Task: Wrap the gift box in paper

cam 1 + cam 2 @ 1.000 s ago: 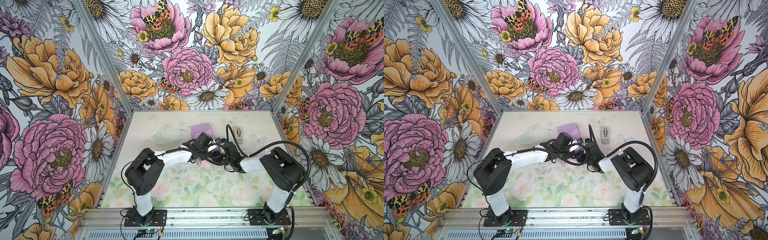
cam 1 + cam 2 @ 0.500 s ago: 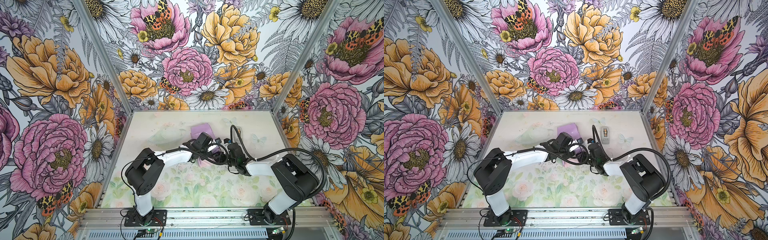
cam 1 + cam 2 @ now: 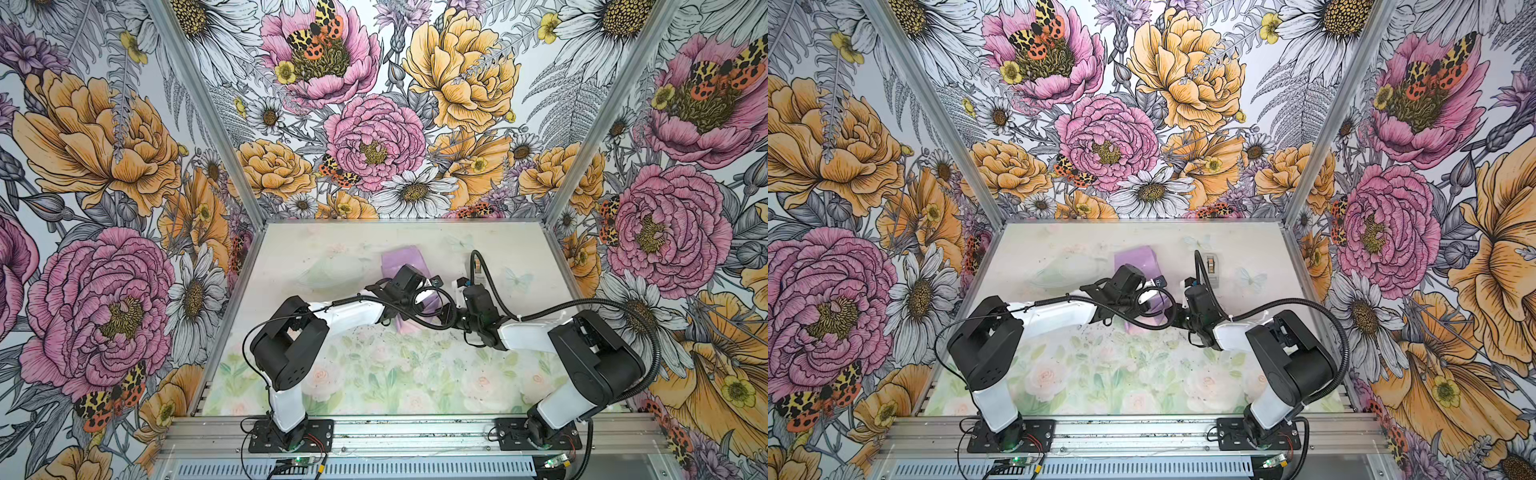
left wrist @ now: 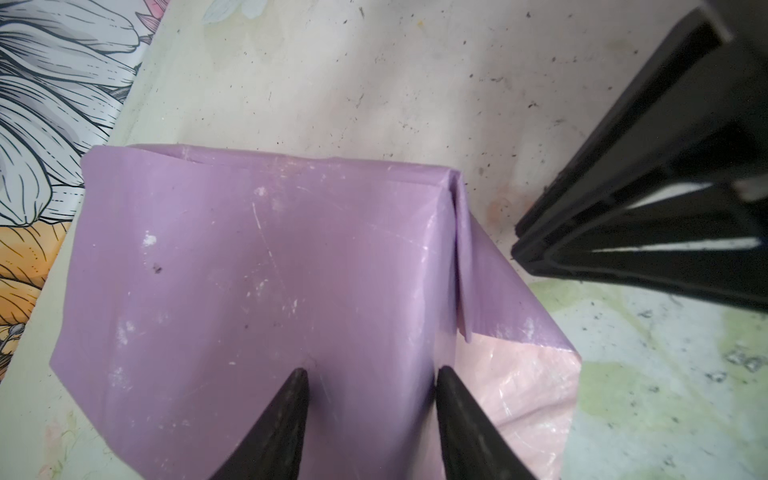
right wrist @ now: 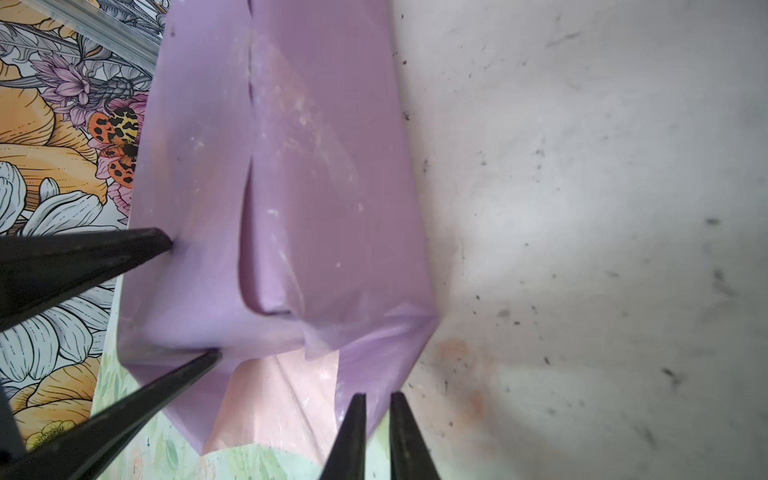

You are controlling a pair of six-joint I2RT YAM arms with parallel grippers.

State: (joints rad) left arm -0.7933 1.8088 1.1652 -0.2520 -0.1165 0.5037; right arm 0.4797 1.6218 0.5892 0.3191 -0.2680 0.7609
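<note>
The floral-printed table (image 3: 374, 374) carries the paper (image 4: 249, 270) at its far middle, folded over the gift box (image 5: 332, 187), which reads as a lilac block beneath it, with a pale pink flap loose at the near end. The left gripper (image 4: 370, 374) has its jaws parted, one fingertip on the box's papered top, the other at its near edge. The right gripper (image 5: 376, 399) sits just beside the flap, jaws drawn almost together on nothing, and a small grey tape dispenser (image 3: 1212, 265) lies nearby on the right.
</note>
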